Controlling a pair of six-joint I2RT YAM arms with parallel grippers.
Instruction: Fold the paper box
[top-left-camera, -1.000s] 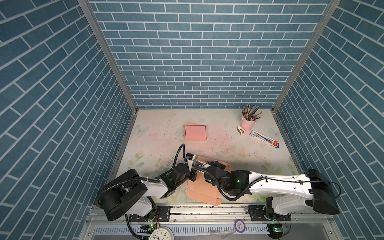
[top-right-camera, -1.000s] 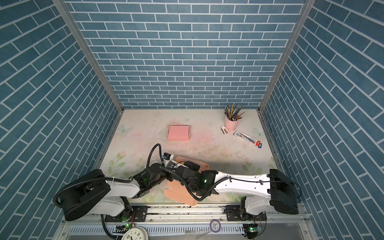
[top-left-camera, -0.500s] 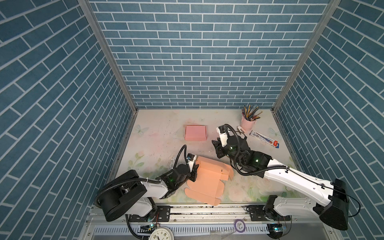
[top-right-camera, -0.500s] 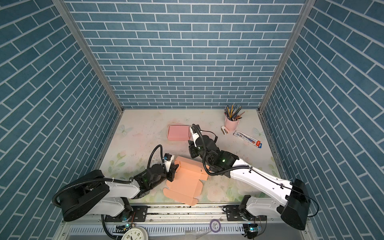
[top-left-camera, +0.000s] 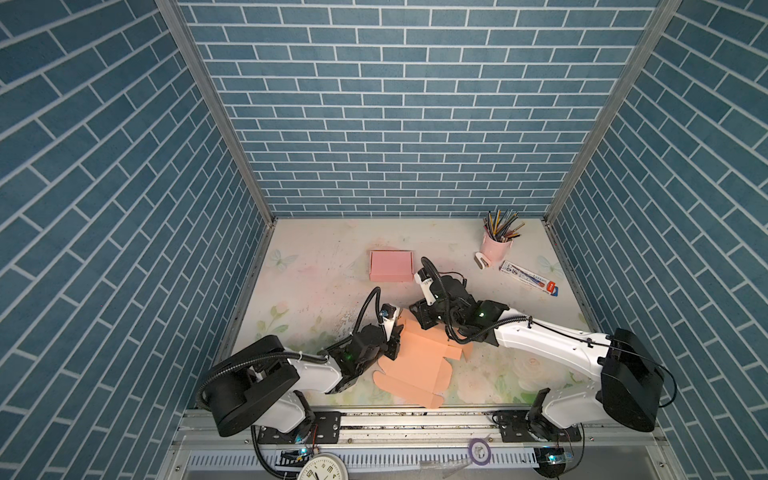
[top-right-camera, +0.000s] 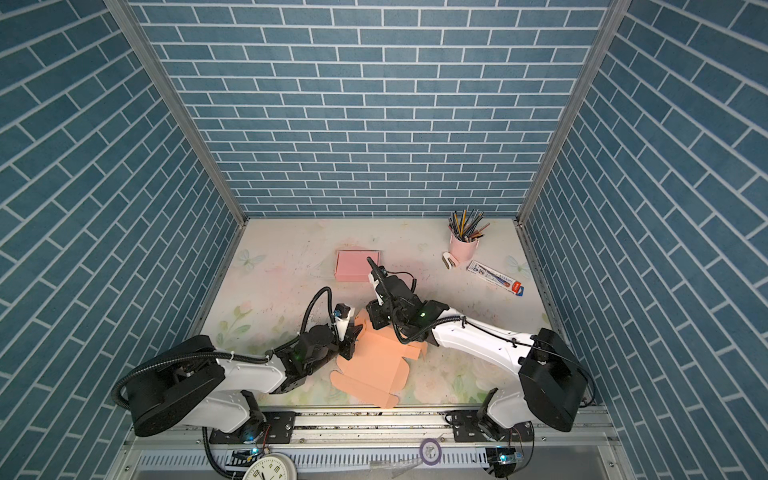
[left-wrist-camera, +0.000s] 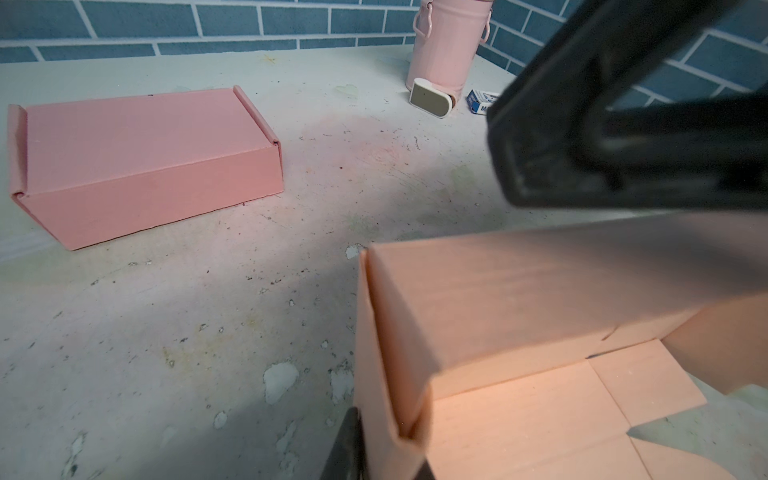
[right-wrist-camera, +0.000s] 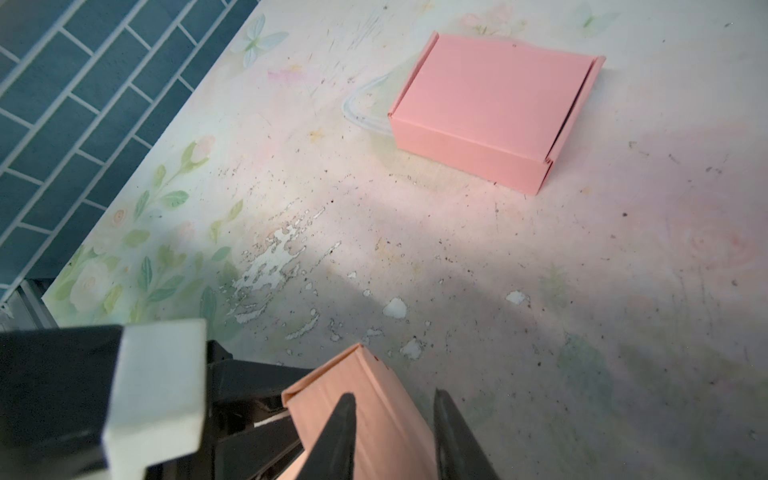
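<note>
2 boxes: 1 orange paper box (top-left-camera: 415, 361) half-folded at counter (top-left-camera: 316, 282) front-centre, 1 closed pink box (top-left-camera: 390, 266) behind | 1 pencil cup (top-left-camera: 496, 247) | 2 pincers: left pincer (top-left-camera: 397, 340) clenched on paper box's left wall; right pincer (right-wrist-camera: 392, 401) part open above far wall, empty

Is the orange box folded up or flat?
Partly folded: the orange box has its far wall standing, doubled over; its near panels and flaps lie flat on the table.
</note>
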